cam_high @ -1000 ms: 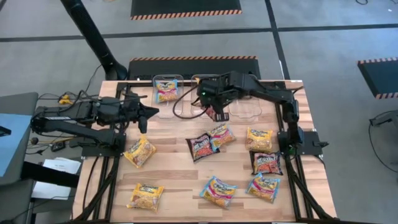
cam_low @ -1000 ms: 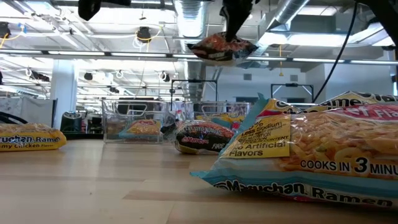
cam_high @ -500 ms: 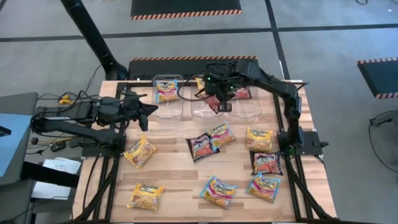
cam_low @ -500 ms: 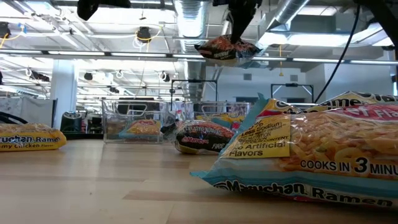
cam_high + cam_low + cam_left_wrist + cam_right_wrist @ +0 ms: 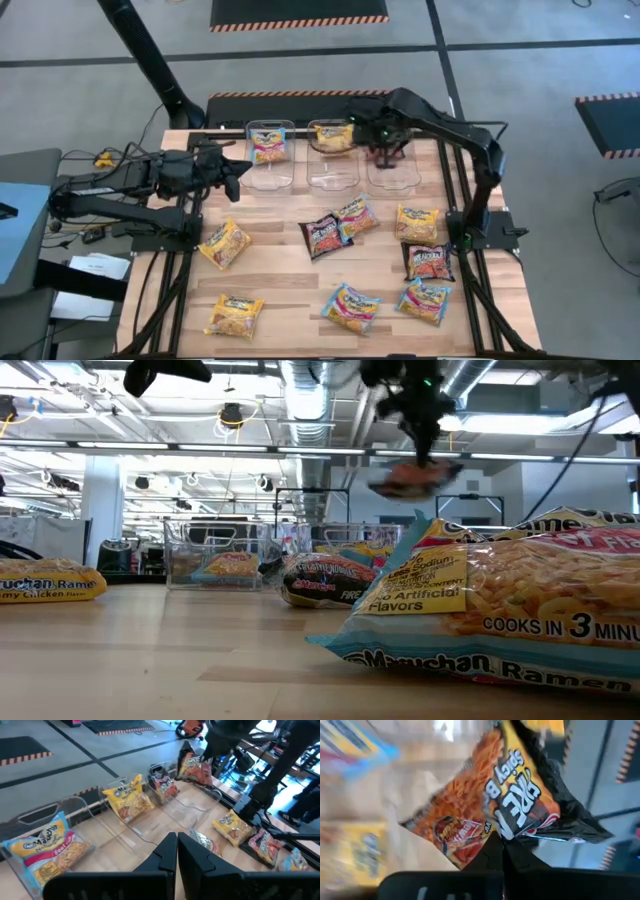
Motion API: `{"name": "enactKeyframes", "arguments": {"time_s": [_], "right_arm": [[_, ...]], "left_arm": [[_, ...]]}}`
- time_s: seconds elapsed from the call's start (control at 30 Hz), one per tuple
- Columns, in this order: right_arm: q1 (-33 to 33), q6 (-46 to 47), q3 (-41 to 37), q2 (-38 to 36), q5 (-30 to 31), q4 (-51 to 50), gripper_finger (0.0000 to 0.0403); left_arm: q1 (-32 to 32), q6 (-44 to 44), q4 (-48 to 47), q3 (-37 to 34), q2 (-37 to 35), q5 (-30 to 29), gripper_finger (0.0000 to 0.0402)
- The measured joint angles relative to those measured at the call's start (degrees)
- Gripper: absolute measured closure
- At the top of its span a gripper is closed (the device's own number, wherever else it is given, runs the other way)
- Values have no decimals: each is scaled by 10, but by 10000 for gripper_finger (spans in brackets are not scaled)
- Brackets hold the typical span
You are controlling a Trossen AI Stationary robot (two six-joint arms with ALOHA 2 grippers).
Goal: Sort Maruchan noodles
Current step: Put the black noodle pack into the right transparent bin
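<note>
I've got the right gripper (image 5: 385, 152) over the rightmost clear bin (image 5: 396, 176), jaws clamped on the edge of a dark maroon-black packet (image 5: 495, 810) that hangs in the air beneath them: glossy, orange noodle print. Left gripper (image 5: 177, 851) waits pinched closed, empty, near the left bin (image 5: 268, 165).
</note>
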Motion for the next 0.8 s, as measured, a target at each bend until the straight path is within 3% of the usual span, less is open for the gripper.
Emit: {"name": "enactKeyframes", "arguments": {"time_s": [0.3,0.8], "right_arm": [[-27,-160,-169,-70,126,123,399],[-73,-300,-304,-71,152,186,396]], "left_arm": [[27,-1,0,0,0,1,401],[29,10,0,0,0,3,401]]}}
